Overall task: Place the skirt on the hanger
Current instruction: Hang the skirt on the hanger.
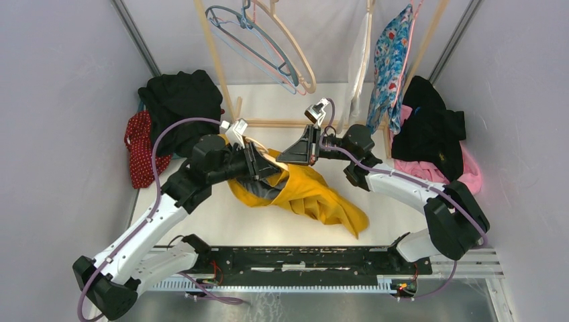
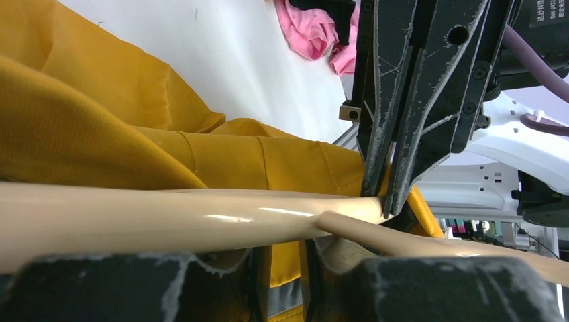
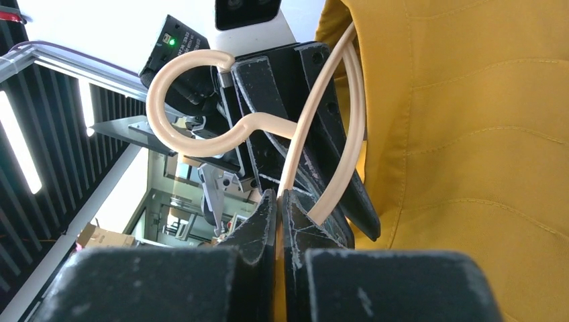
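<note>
The yellow skirt (image 1: 315, 194) is held up, crumpled, over the white table between the arms. A beige plastic hanger (image 1: 268, 155) is held over its upper edge. My left gripper (image 1: 265, 164) is shut on the hanger near its neck; in the left wrist view the hanger bar (image 2: 168, 218) crosses just above my gripper (image 2: 285, 268), with skirt fabric (image 2: 80, 127) behind it. My right gripper (image 1: 285, 155) faces it, shut on one hanger arm (image 3: 305, 154). In the right wrist view my gripper (image 3: 280, 208) pinches that arm; the hook (image 3: 161, 127) points left, the skirt (image 3: 470, 134) fills the right.
A wooden rack (image 1: 282, 123) at the back carries several empty hangers (image 1: 268, 47) and a floral garment (image 1: 392, 60). Black clothes (image 1: 178, 100) and a red dotted cloth (image 1: 137, 147) lie at the left. A black garment (image 1: 429, 127) on pink cloth (image 1: 463, 174) lies at the right.
</note>
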Controlling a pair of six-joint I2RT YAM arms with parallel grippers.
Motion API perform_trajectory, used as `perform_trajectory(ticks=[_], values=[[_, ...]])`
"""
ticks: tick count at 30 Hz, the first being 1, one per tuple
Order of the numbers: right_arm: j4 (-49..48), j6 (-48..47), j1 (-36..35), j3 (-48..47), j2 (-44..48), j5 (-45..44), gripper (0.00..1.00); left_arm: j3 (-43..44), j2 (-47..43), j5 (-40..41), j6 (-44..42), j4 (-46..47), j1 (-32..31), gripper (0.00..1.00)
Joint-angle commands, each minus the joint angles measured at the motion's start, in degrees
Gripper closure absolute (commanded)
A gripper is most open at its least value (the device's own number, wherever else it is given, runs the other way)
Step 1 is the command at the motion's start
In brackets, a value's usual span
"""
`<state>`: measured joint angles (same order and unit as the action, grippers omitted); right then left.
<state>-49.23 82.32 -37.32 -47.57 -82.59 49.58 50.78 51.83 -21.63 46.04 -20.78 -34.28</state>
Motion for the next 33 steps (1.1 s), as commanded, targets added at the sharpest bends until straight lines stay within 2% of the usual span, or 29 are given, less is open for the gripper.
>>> perform_trajectory(ticks=[1, 13, 29, 33], values=[[-5.9, -0.4, -1.1, -2.2, 0.3, 5.2, 0.98, 3.9, 0.8, 3.3, -0.7, 3.6, -1.2, 0.74], [2.0, -5.4, -4.0, -5.1, -1.5, 6.1, 0.91, 4.3, 2.0, 5.4, -1.0, 3.2, -3.9, 0.75], [4.7, -7.3, -8.0, -8.4, -4.3, 7.8, 0.81, 4.3, 2.7, 5.4, -1.7, 3.2, -4.1, 0.77], [4.8, -7.4, -9.0, -9.0, -4.8, 8.5, 0.83, 4.2, 2.8, 5.3, -2.0, 3.2, -4.0, 0.77]])
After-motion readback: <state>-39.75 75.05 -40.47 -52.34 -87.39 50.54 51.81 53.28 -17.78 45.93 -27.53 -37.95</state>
